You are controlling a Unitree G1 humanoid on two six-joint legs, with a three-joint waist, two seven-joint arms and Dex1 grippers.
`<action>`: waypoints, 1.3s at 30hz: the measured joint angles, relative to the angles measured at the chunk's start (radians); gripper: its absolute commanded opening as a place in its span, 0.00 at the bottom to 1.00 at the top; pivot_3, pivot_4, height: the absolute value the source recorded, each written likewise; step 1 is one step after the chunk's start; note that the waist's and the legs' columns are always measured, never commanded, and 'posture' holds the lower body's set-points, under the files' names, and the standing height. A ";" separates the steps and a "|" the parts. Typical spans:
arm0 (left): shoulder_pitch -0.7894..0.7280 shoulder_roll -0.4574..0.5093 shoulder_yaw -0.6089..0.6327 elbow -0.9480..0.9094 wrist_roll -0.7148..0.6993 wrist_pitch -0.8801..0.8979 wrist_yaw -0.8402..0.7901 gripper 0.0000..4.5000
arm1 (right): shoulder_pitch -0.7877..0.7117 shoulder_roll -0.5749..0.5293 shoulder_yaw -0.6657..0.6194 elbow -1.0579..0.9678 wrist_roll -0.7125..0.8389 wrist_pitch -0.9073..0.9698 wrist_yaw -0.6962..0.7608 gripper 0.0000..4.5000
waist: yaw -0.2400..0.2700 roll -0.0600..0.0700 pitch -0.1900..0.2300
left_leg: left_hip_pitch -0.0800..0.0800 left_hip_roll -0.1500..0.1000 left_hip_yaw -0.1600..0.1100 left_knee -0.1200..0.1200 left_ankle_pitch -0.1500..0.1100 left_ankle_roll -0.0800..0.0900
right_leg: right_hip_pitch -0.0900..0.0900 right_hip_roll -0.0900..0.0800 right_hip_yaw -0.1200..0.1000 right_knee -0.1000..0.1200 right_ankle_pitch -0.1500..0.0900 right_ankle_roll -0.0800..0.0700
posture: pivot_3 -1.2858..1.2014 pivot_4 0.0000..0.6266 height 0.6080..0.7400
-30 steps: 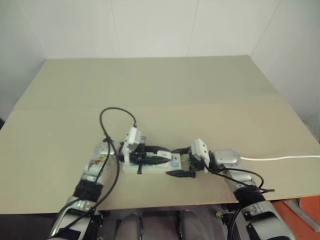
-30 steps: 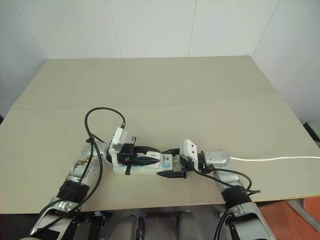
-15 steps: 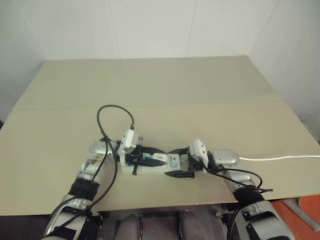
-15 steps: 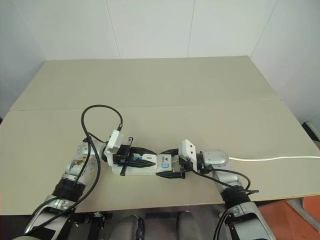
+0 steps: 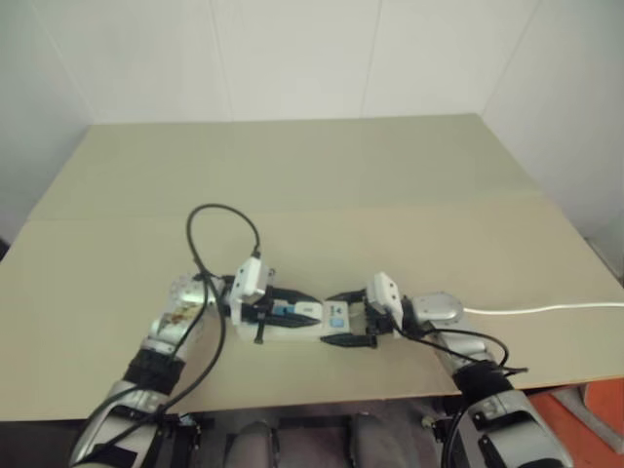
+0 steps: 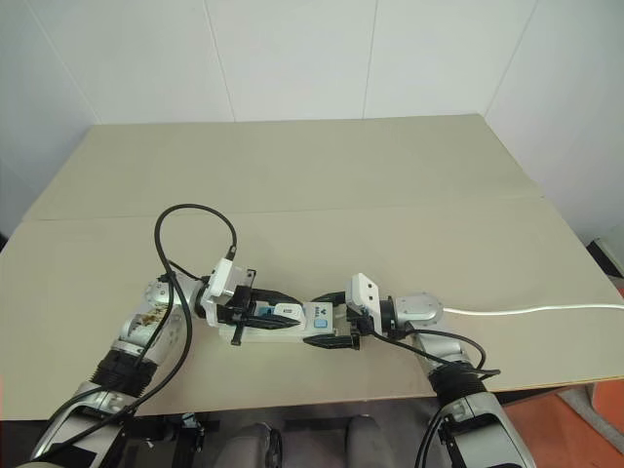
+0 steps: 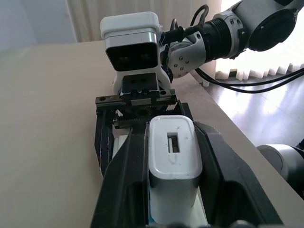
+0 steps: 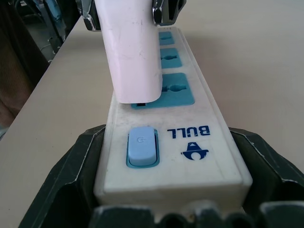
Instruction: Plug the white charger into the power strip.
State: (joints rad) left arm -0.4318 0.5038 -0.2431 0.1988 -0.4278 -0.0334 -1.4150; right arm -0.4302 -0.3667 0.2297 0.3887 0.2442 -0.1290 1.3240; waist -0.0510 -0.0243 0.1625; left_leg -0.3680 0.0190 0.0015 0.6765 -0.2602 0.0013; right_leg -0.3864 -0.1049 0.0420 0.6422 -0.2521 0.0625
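Low in the centre of the right eye view, the power strip [image 6: 292,328] lies flat on the beige table [image 6: 322,195], its long axis running left to right across the frame, with both grippers meeting over it. The right gripper [image 6: 330,320] comes in from the right side of the frame and clamps the switch end of the strip between its two black fingers [image 8: 61,185]; in the right wrist view those fingers press against both long sides of the strip, just beside the blue switch [image 8: 141,145] and the printed brand mark. The left gripper [image 6: 278,312] reaches in from the left of the frame, and its jaws are closed narrowly on the white charger [image 7: 172,164], one black finger [image 7: 124,180] against each flank of the small white block. The charger stands upright on the strip, its base meeting the blue socket face [image 8: 164,90] nearest the switch; how far its pins are seated cannot be told. More blue sockets continue along the strip past the charger. A thin white cord [image 6: 526,311] trails off along the table toward the right edge of the frame. A black cable [image 6: 185,229] loops above the left arm, toward the middle left of the frame.
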 measured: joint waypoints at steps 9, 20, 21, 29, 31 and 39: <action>0.001 0.045 -0.031 -0.060 0.000 0.067 0.042 0.23 | -0.009 0.008 0.002 0.015 -0.004 -0.006 0.003 0.76 | -0.003 0.001 -0.001 | 0.000 0.002 0.000 0.000 0.000 0.000 | 0.000 0.003 0.001 0.000 0.000 0.000 | 0.52 0.24 1.00; -0.039 0.069 -0.068 -0.059 0.008 0.100 0.033 0.23 | -0.012 0.011 0.007 0.020 -0.005 -0.013 0.002 0.76 | 0.002 0.001 -0.001 | 0.000 0.011 0.001 0.000 -0.001 0.000 | 0.000 0.012 0.001 -0.003 0.002 -0.005 | 0.52 0.24 1.00; -0.040 0.070 -0.069 -0.059 0.008 0.100 0.032 0.23 | -0.012 0.012 0.007 0.020 -0.005 -0.014 0.002 0.76 | 0.002 0.001 -0.001 | 0.000 0.011 0.001 0.000 -0.001 0.000 | 0.000 0.012 0.001 -0.003 0.002 -0.005 | 0.52 0.24 1.00; -0.041 0.070 -0.071 -0.058 0.009 0.100 0.034 0.23 | -0.012 0.012 0.007 0.020 -0.006 -0.014 -0.006 0.76 | 0.004 0.001 -0.001 | 0.000 0.012 0.001 0.000 -0.001 0.001 | 0.000 0.013 0.001 -0.003 0.002 -0.006 | 0.52 0.24 1.00; -0.040 0.070 -0.072 -0.061 0.009 0.102 0.037 0.23 | -0.012 0.012 0.007 0.020 -0.006 -0.014 -0.006 0.76 | 0.005 0.001 -0.001 | 0.000 0.012 0.001 0.000 -0.001 0.001 | 0.000 0.013 0.001 -0.003 0.002 -0.006 | 0.52 0.24 1.00; 0.000 0.110 -0.082 -0.056 0.070 0.148 0.039 0.68 | -0.010 0.002 0.003 0.024 -0.005 -0.021 -0.001 0.76 | 0.008 0.003 -0.002 | 0.000 0.012 0.002 -0.001 -0.001 0.001 | -0.001 0.013 0.001 -0.003 0.001 -0.007 | 0.52 0.24 1.00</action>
State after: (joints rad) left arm -0.4322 0.6135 -0.3247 0.1426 -0.3579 0.1146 -1.3755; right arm -0.4402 -0.3644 0.2330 0.4131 0.2396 -0.1500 1.3235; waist -0.0432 -0.0212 0.1609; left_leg -0.3677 0.0314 0.0035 0.6750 -0.2609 0.0020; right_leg -0.3874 -0.0915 0.0432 0.6393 -0.2507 0.0558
